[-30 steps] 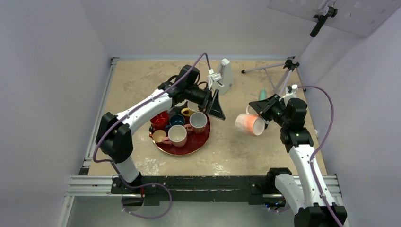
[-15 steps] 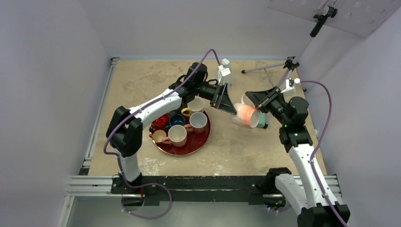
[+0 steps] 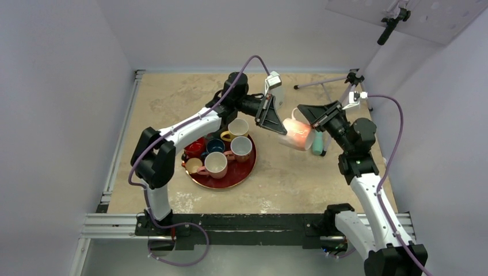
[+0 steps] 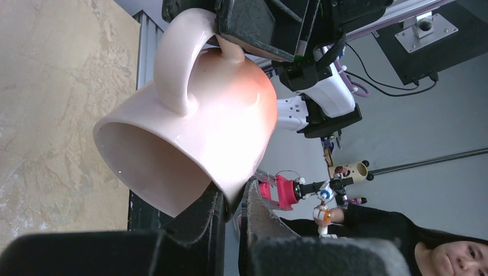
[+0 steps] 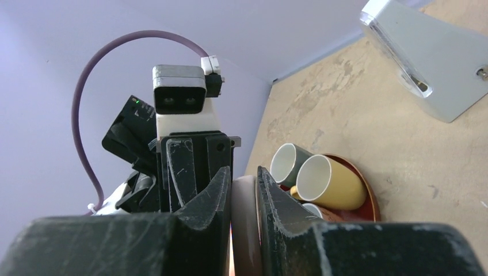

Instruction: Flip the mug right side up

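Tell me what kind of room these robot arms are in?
Most likely a robot lab: plain walls box in the table, a tripod stands at its far right corner, and a person shows behind the rig in the left wrist view.

Pale pink mug aloft, tilted.

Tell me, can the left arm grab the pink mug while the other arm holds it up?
Probably yes. The right gripper holds the pink mug only by its handle, so the rim is free. The left gripper has a finger on each side of the rim wall.
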Controlling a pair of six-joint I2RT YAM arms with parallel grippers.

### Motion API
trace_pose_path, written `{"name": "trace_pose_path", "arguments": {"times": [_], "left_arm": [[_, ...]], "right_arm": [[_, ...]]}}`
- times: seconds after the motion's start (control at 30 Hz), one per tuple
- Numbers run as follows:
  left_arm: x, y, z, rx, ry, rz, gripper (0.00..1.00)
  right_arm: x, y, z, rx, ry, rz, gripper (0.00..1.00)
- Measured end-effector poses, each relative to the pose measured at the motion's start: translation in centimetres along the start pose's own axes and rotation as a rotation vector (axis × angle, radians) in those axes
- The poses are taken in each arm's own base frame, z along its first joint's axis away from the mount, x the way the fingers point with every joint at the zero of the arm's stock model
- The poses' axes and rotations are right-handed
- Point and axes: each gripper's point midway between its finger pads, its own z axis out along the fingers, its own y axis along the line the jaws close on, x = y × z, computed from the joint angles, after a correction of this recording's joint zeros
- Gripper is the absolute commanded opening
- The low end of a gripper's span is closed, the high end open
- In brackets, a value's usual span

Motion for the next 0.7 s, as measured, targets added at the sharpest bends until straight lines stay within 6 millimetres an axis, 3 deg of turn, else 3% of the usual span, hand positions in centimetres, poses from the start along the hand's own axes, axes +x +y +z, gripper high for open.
{"name": "trace_pose_path", "arguments": {"times": [0.1, 0.23, 0.5, 0.7], "left_arm": [[0.0, 0.1, 0.0, 0.002, -0.003, -0.016, 0.00], [0.6, 1.7, 0.2, -0.007, 0.001, -0.074, 0.00], [2.1, 7.6, 0.9, -0.041, 0.033, -0.222, 0.00], [3.0, 12.8, 1.0, -0.109, 0.042, -0.350, 0.00]], "right_arm": [[0.2, -0.5, 0.0, -0.010, -0.014, -0.008, 0.00], [1.3, -3.0, -0.1, 0.008, -0.023, -0.008, 0.00], [3.7, -9.7, -0.2, 0.143, -0.030, -0.007, 0.00], [6.1, -15.9, 0.6, 0.258, 0.017, -0.009, 0.00]]}}
